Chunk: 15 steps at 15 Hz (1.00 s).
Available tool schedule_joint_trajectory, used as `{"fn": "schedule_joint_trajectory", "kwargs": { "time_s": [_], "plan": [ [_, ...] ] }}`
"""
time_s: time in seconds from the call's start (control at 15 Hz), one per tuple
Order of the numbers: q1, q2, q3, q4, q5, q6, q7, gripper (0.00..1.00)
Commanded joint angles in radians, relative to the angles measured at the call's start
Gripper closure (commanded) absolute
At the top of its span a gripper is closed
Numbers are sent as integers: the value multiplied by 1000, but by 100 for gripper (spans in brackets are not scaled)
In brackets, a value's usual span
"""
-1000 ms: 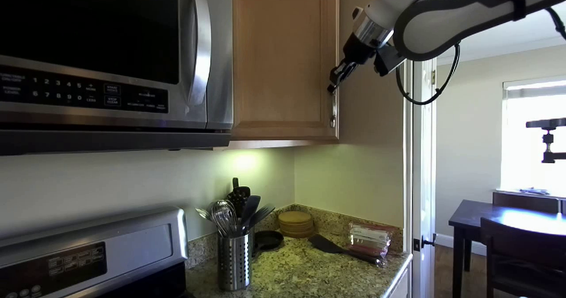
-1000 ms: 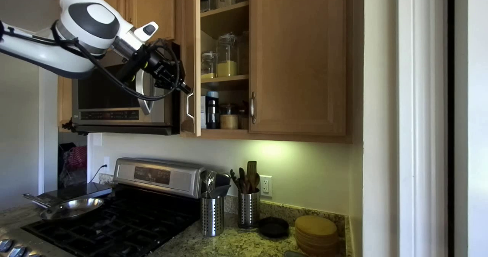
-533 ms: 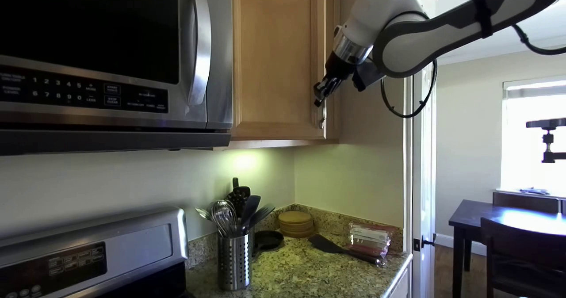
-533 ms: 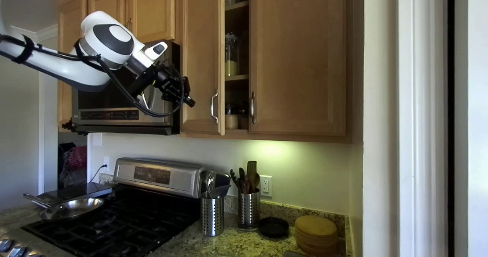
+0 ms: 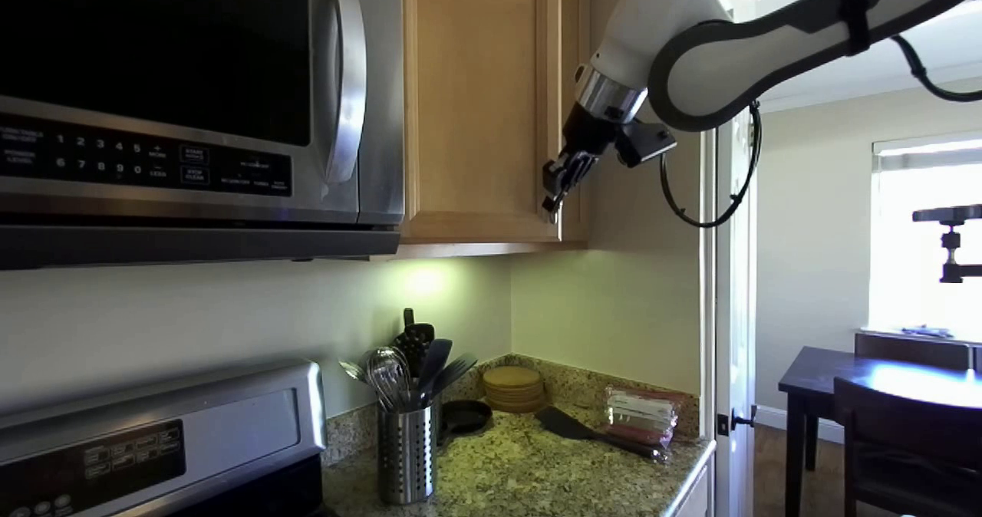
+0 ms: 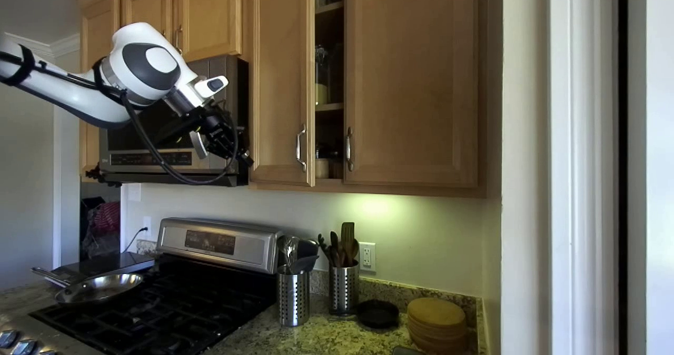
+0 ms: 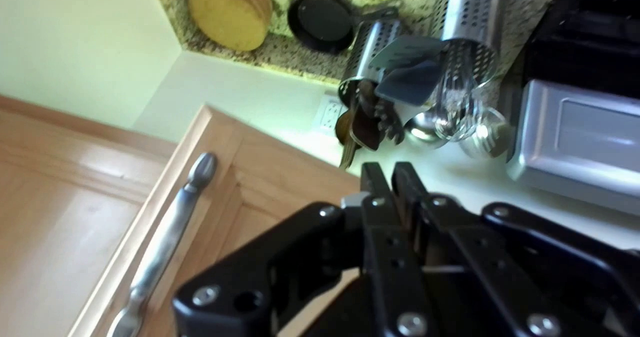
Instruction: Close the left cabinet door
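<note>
The left cabinet door [image 6: 281, 81] is light-brown wood and stands ajar. A dark strip of the cabinet inside [image 6: 329, 81] shows at its right edge. Its silver bar handle [image 6: 300, 148] is also plain in the wrist view [image 7: 167, 242]. In an exterior view the door [image 5: 476, 103] has its handle mostly hidden behind my gripper [image 5: 550, 207]. My gripper [image 6: 246, 160] is in front of the door near its lower part. In the wrist view my gripper [image 7: 389, 172] has its fingers nearly together, a narrow gap and nothing between them. I cannot tell whether it touches the door.
The matching right door [image 6: 410, 81] is closed. The microwave [image 5: 153, 57] is left of the cabinet, with its curved handle [image 5: 347, 72] sticking out. Utensil holders [image 6: 293, 299], a black pan [image 6: 377, 314] and round yellow-brown boards [image 6: 436, 318] stand on the counter below.
The left door has swung a long way towards the frame, mostly in the earlier half second, slightly since. My gripper moved in with it, then dropped lower.
</note>
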Motion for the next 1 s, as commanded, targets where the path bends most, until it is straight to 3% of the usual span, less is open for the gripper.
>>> {"fn": "schedule_joint_trajectory", "kwargs": {
  "time_s": [0.0,0.6,0.87,0.93],
  "plan": [
    [95,-79,-58,-131,122,-73,-53,58],
    [159,-116,-82,-314,292,-247,-55,2],
    [174,-115,-91,-345,362,-282,-53,0],
    [154,-79,-69,-317,323,-253,-36,0]
  ]
}}
